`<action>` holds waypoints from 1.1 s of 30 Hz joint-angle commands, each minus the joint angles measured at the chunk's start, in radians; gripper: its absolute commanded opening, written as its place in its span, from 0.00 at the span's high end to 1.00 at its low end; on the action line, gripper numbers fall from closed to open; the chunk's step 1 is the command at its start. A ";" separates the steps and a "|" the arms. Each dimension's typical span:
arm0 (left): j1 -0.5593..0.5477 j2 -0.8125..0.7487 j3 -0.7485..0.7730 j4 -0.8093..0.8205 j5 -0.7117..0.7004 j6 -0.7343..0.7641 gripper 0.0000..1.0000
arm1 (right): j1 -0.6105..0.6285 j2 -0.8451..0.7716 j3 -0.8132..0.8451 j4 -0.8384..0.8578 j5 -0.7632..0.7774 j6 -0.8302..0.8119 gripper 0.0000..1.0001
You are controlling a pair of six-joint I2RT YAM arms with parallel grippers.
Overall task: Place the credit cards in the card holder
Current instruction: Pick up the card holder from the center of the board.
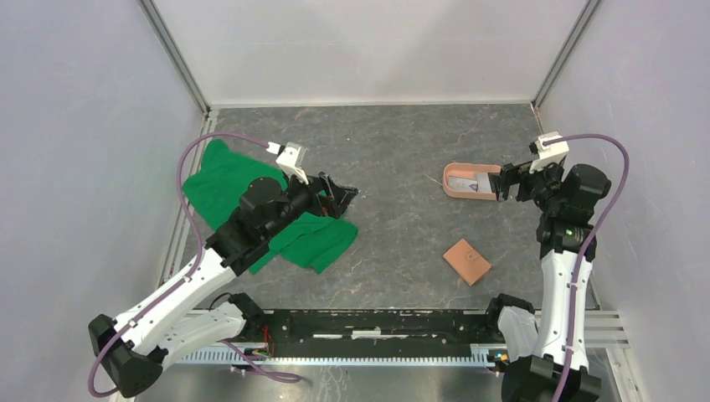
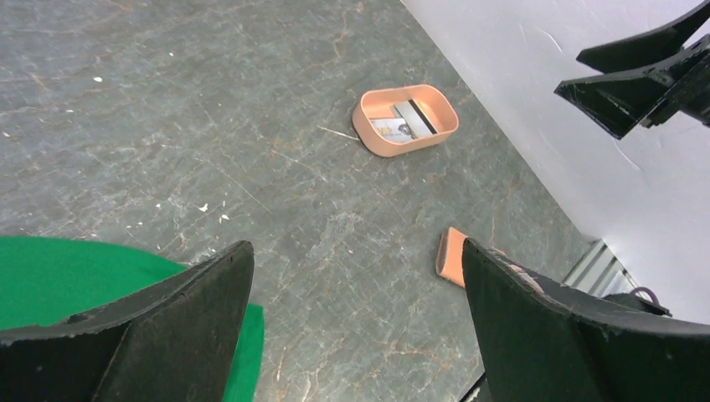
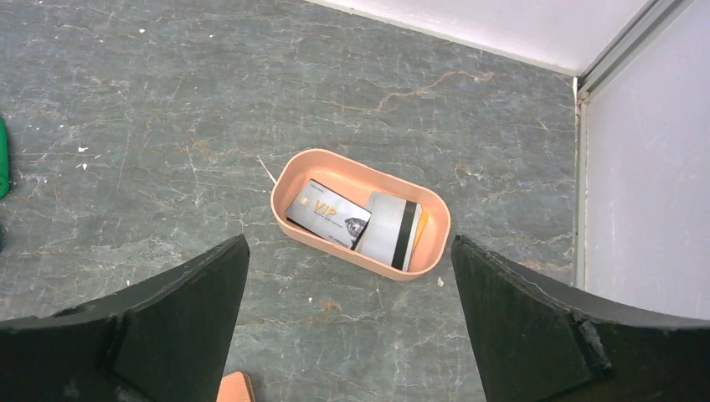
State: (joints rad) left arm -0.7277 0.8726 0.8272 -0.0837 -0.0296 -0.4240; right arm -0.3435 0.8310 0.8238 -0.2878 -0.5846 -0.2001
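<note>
The credit cards [image 3: 328, 213] lie in a salmon-pink oval tray [image 3: 289, 180] at the right rear of the table: a grey VIP card, a pale card with a black stripe [image 3: 395, 230] and an orange sliver behind it. In the top view the cards [image 1: 465, 182] show as pale patches. The tan card holder [image 1: 467, 261] lies folded shut on the table, nearer the arms than the tray; its edge shows as well [image 2: 452, 256] [image 3: 236, 389]. My right gripper [image 1: 502, 180] [image 3: 349, 243] hovers open above the tray's right end, holding nothing. My left gripper [image 1: 339, 194] [image 2: 357, 251] is open and empty over the green cloth's edge.
A crumpled green cloth [image 1: 243, 201] [image 2: 67, 276] lies at the left under my left arm. The pink tray [image 1: 452, 191] [image 2: 364, 130] sits close to the right wall. White walls enclose the table on three sides. The right gripper's fingers [image 2: 619, 96] show in the left wrist view.
</note>
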 commanded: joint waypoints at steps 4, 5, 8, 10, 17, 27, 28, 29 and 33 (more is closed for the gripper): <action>0.008 0.022 -0.051 0.071 0.160 -0.081 0.00 | -0.004 -0.027 -0.005 -0.018 -0.140 -0.120 0.02; 0.008 0.028 -0.077 0.113 0.188 -0.090 0.00 | -0.004 -0.029 -0.026 -0.029 -0.232 -0.187 0.02; 0.008 0.038 -0.162 0.245 0.240 -0.188 0.00 | -0.003 -0.004 -0.079 -0.189 -0.537 -0.540 0.02; 0.008 0.049 -0.198 0.286 0.265 -0.223 0.00 | -0.004 0.025 -0.099 -0.223 -0.586 -0.583 0.02; -0.039 0.136 -0.321 0.441 0.312 -0.266 0.00 | 0.059 0.135 -0.103 -0.362 -0.266 -0.833 0.02; -0.285 0.329 -0.373 0.574 0.022 -0.313 0.00 | 0.194 0.217 -0.209 -0.348 0.087 -0.813 0.02; -0.284 0.348 -0.385 0.610 0.025 -0.343 0.01 | 0.200 0.225 -0.218 -0.343 0.087 -0.810 0.02; -0.285 0.369 -0.397 0.645 0.050 -0.377 0.01 | 0.208 0.239 -0.224 -0.332 0.087 -0.804 0.03; -0.284 0.429 -0.432 0.747 0.087 -0.492 0.06 | 0.224 0.339 -0.198 -0.410 0.060 -0.798 0.10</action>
State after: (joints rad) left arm -1.0142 1.2652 0.4232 0.4660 0.0467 -0.7567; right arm -0.1307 1.1030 0.6018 -0.6449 -0.5316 -0.9924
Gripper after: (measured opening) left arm 0.958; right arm 0.939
